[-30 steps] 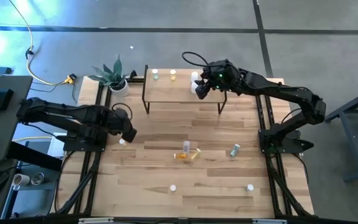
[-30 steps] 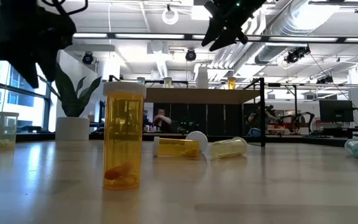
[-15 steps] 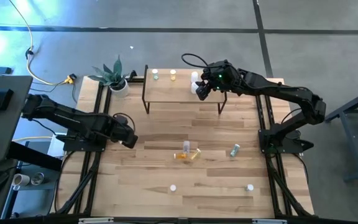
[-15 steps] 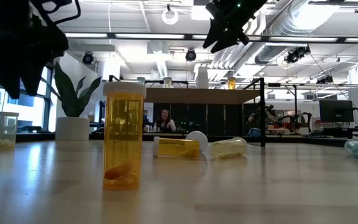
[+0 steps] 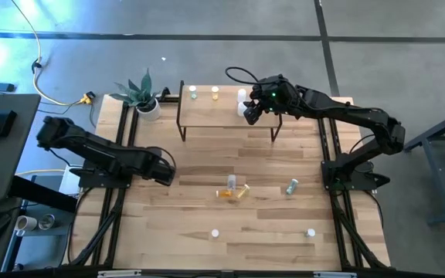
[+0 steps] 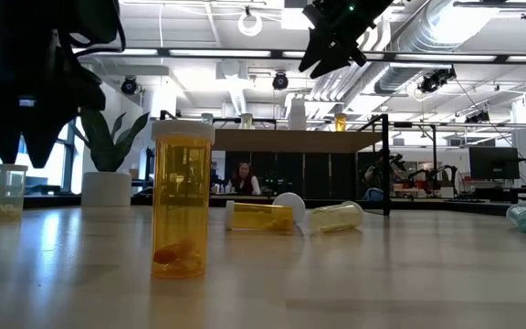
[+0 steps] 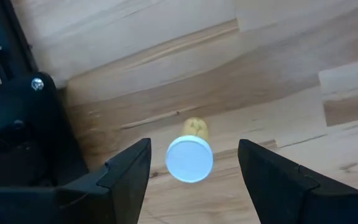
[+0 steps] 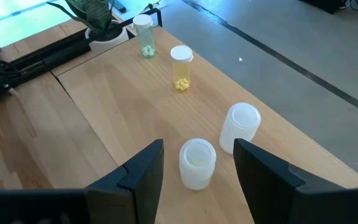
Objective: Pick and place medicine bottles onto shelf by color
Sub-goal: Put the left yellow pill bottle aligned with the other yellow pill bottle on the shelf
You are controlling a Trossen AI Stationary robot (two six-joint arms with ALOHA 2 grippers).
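Room: an open workshop with ceiling ducts; a person (image 6: 243,175) sits far behind the desk (image 5: 207,216).
Shelf: the low wooden shelf (image 5: 226,112) stands at the far edge of the desk, beside a potted plant (image 5: 140,94).
Done: four bottles stand on the shelf, a green one (image 8: 144,34), a yellow one (image 8: 181,66) and two white ones (image 8: 197,162), the white pair close together.
Left: about six bottles are scattered on the desk, some lying down.
Left end effector (image 7: 191,174): fingers apart, empty, hanging over an upright yellow bottle (image 7: 190,155) near the desk's left side.
Right end effector (image 8: 197,168): fingers apart, just above the nearer white bottle, not gripping it.
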